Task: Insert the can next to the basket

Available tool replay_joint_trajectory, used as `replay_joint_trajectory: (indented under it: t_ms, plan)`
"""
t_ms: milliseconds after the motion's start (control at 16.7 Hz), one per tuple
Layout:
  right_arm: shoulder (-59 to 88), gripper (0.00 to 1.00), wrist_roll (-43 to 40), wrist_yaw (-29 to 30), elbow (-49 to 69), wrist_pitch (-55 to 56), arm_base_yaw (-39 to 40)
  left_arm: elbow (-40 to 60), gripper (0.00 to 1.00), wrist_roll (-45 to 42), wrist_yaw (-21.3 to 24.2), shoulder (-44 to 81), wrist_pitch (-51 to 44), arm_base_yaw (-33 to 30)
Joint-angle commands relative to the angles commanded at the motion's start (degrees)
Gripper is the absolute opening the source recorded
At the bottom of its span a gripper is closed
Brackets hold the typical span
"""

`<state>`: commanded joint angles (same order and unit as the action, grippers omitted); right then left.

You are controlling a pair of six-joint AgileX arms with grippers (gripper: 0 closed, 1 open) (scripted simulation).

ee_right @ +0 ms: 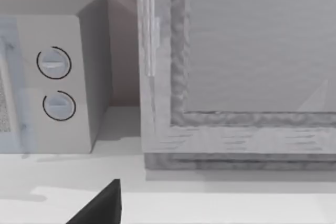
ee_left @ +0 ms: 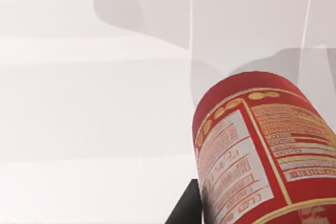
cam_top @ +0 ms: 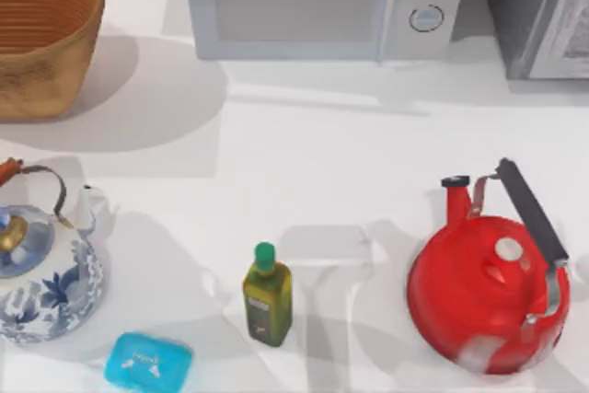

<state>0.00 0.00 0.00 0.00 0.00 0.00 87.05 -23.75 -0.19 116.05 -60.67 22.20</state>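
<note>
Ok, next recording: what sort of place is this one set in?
Most likely a rendered kitchen counter: a microwave at the back of the white table, two kettles, one red and one blue-and-white, plus an olive oil bottle.

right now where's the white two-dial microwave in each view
top view: white microwave at back centre, left of grey textured appliance
right wrist view: beside that appliance, round dials showing
left wrist view: faces red soda can over white table
shared landmark: the dials
</note>
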Motion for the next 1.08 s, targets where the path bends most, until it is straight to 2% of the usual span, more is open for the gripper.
replay_joint_trajectory:
  t_ms: [60,840,1080]
  plan:
    - [0.00,1.00,0.00,0.00,0.00,0.00,0.00,0.00,0.00,0.00,0.00,0.00,0.00,0.00]
    - [0.00,1.00,0.00,0.00,0.00,0.00,0.00,0.00,0.98,0.00,0.00,0.00,0.00,0.00]
    - [0.00,1.00,0.00,0.00,0.00,0.00,0.00,0.00,1.00,0.00,0.00,0.00,0.00,0.00]
